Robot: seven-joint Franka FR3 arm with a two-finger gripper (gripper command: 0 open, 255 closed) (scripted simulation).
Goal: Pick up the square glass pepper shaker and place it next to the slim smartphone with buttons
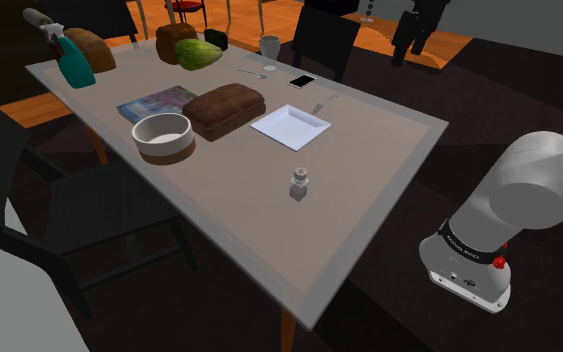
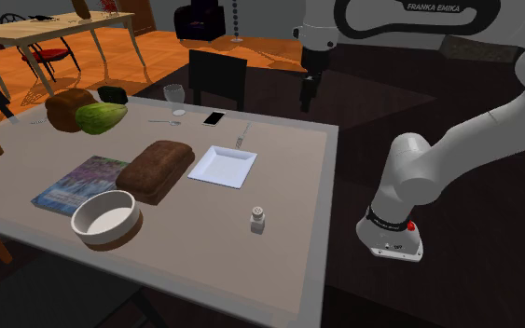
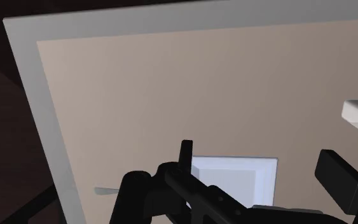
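"FRANKA EMIKA" on the white arm (image 2: pixel 435 13)

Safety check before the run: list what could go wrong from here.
1. The pepper shaker is small and stands alone; an off-centre close of the open hand could tip it.
2. The smartphone lies between a wine glass and a utensil; a careless set-down might knock the glass.
3. A low carry may clip the white plate.
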